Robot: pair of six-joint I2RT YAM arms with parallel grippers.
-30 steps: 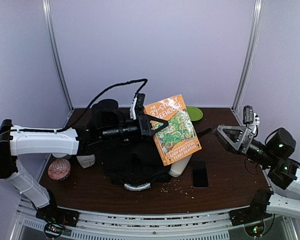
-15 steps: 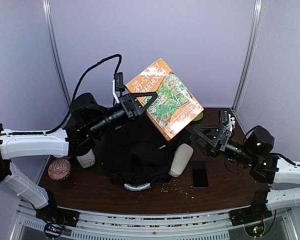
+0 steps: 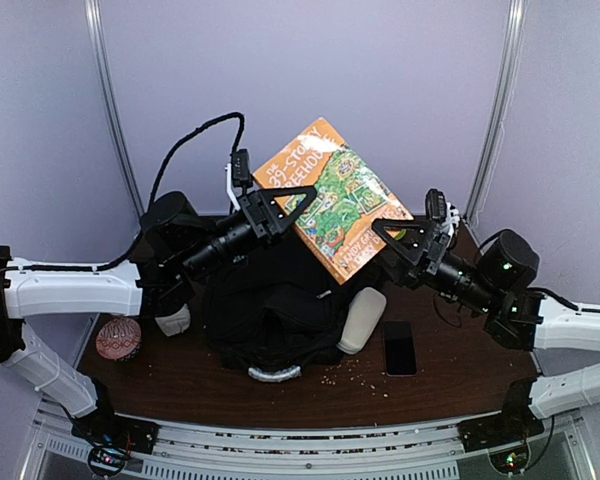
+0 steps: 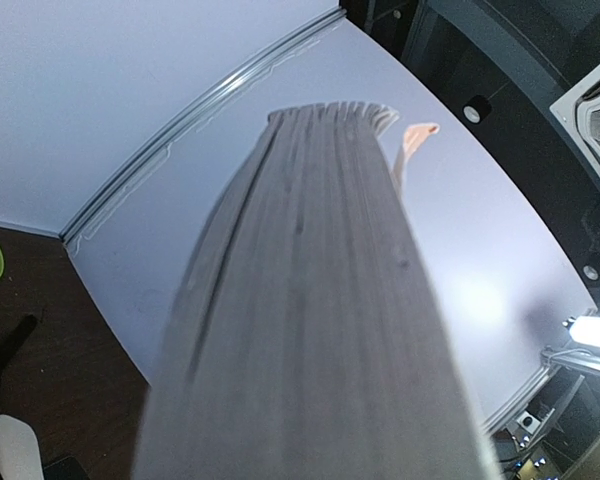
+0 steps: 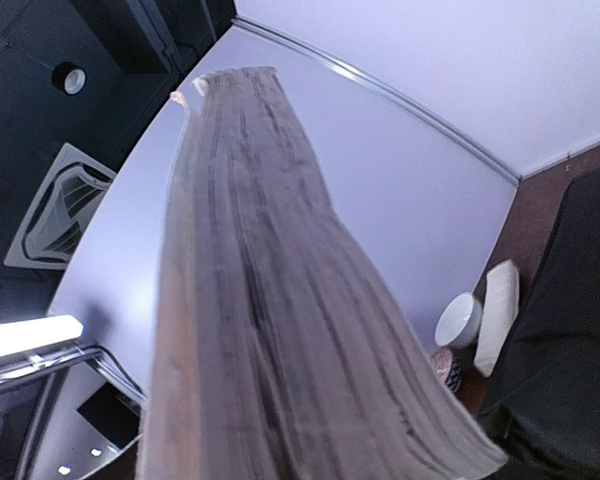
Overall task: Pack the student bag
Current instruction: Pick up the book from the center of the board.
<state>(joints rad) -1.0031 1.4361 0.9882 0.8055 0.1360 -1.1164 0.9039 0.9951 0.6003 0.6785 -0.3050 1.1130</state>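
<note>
Book [image 3: 332,200] aloft above the student bag [image 3: 265,310] (phone [image 3: 399,347] to its right, on the table [image 3: 180,375])

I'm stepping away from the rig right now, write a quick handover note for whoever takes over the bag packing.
Left gripper: shut on the Treehouse book, raised in the air near the black backpack.
Right gripper: at the book's opposite edge; grip unclear.
Done: book is off the table.
Left: get the book into the backpack; a black phone lies on the table to its right.
</note>
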